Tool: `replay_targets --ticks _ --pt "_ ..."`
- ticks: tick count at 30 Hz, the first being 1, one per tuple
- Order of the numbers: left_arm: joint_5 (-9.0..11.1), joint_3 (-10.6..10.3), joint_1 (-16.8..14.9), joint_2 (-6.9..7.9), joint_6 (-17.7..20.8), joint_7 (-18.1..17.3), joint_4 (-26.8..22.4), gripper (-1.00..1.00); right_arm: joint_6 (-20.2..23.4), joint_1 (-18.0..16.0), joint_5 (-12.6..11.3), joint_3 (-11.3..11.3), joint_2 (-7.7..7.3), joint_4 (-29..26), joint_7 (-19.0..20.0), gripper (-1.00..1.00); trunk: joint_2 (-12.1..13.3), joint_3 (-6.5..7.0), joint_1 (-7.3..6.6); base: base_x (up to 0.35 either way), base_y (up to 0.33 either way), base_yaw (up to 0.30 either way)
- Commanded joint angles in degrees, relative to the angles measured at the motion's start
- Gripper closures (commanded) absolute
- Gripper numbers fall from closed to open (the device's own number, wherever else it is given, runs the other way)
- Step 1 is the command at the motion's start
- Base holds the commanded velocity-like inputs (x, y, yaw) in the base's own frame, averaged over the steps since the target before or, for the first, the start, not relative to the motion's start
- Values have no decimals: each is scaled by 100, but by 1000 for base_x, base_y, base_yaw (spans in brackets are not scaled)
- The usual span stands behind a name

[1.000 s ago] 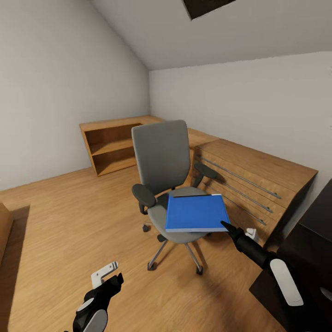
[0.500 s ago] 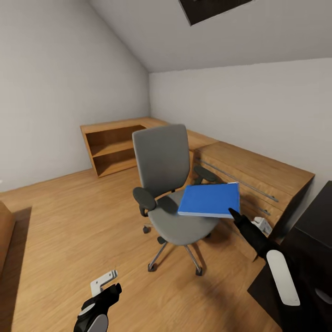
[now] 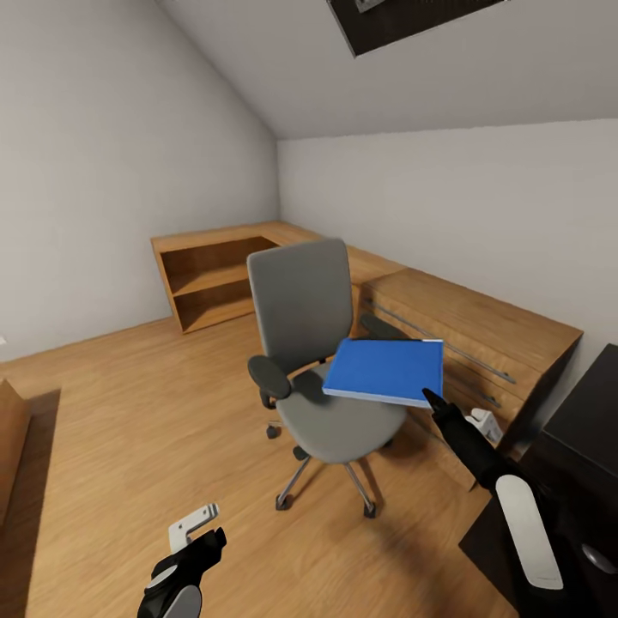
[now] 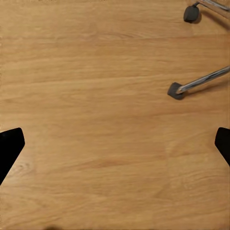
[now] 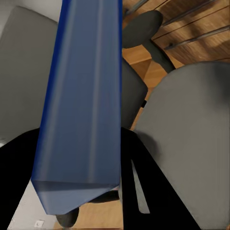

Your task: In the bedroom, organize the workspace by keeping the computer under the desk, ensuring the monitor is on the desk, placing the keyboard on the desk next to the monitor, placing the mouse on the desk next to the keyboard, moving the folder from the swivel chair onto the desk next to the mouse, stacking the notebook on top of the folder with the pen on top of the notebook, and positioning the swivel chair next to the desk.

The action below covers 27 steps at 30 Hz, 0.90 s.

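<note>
Head view: grey swivel chair stands mid-room on a wood plank floor, backrest upright, padded seat bare. Blue folder is clear of the seat, held in the air just above its right side, roughly level with a slight tilt. Right gripper pinches the folder's near right corner; dark fingers clamped on the edge.

Right wrist view adds the close grip: folder seen edge-on as a long blue slab running away from the camera, one black finger on each side of its near corner. Beneath it the grey seat and a dark armrest. The folder's thickness and smooth matte cover read clearly here; the head view gives mostly its flat top.

Left gripper hangs low at near left over bare floor, holding nothing. Left wrist view shows its two black fingertips at opposite edges of the picture, spread wide, with wood grain between. The same view picks up two chrome chair legs with dark casters.

Furniture: an open wooden shelf unit in the far corner, its compartments empty. Along the right wall a low wooden drawer unit with long metal rail handles. A dark cabinet at near right. Walls plain white, ceiling sloped.
</note>
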Motion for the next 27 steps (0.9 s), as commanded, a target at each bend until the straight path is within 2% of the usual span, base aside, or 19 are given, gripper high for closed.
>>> replay_targets --ticks 1,7,8,9,10,12,13,15,16,27 --pt "21 -12 -5 8 21 40 -10 -100 85 6 -61 -15 10 -7 -15 100 39 13 -23 0 0 0" --pt "14 -6 -5 12 30 40 -8 -100 190 18 -116 -14 16 -19 -12 100 280 121 -155 0 0 0" --pt "13 -6 -5 12 27 40 -8 -100 221 44 -283 -14 23 -74 -2 100 320 139 -177 0 0 0" --pt "13 -5 -5 12 25 40 -8 -100 226 51 -354 -14 23 -92 2 100 360 157 -199 0 0 0" --pt "12 -10 -5 8 28 40 -8 -100 244 104 -847 -14 16 -152 42 100 400 175 -221 0 0 0" --pt "12 -7 -5 9 27 40 -8 -100 245 120 -941 -14 18 -159 53 100 480 211 -265 0 0 0" --pt "20 -10 -5 12 37 40 -8 -100 246 138 -1061 -14 33 -165 64 100 520 229 -287 0 0 0" --pt "19 -12 -5 12 38 40 -8 -100 245 139 -1079 -14 38 -171 61 100 600 265 -331 0 0 0" --pt "17 -10 -5 8 23 40 -8 -100 239 139 -1254 -22 45 -195 48 100 640 282 -353 0 0 0" --pt "20 -14 -5 8 21 40 -8 -100 223 139 -1324 -53 34 -323 56 100 1082 480 -594 0 0 0"
